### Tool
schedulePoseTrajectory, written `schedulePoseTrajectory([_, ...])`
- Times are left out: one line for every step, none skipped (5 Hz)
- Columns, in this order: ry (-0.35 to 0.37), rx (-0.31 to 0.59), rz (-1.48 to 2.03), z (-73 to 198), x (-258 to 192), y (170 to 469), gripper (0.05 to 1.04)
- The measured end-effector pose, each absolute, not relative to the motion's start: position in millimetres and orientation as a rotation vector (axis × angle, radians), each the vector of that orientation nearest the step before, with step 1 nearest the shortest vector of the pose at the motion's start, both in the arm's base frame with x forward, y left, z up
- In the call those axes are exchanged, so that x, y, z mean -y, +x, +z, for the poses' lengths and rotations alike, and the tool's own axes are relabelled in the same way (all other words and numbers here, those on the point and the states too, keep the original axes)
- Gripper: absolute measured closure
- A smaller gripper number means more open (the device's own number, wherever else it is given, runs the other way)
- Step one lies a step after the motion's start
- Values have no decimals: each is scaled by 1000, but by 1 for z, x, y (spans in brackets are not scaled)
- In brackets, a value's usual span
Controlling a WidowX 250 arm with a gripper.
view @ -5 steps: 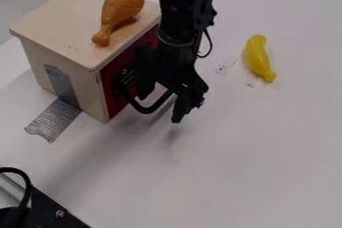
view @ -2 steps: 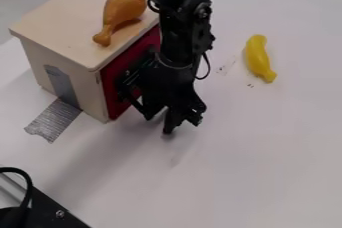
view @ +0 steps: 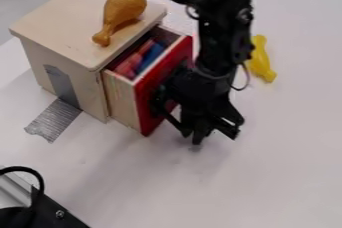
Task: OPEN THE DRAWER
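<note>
Drawer (view: 122, 103) is sitting part-open in the wooden box (view: 60, 19), coloured things (view: 150, 53) lying inside. Gripper (view: 206, 124) is hanging by its red front (view: 145, 114); whether it's gripping, I can't tell. Expecting light, rigid sliding; front's middle is looking like best hold.

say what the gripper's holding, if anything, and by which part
It can't be told: the black gripper is at the red-fronted wooden drawer, but any hold there is hidden.
</note>
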State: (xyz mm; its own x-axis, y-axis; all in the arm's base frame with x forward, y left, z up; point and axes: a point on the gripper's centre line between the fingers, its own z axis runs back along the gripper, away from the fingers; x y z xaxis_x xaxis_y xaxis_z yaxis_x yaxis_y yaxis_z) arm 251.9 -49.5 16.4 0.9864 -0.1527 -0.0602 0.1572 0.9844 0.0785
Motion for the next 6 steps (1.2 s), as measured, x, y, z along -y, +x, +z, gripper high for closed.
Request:
schedulePoseTrajectory([81, -59, -195, 17, 70, 250, 954])
schedulePoseTrajectory([81, -68, -188, 14, 74, 251, 929])
schedulePoseTrajectory([77, -55, -189, 22, 78, 261, 681])
schedulePoseTrajectory([77, -52, -194, 37, 77, 263, 361])
schedulePoseTrajectory([51, -1, -185, 72, 78, 268, 110])
schedulePoseTrajectory([20, 26, -191, 96, 77, 266, 87])
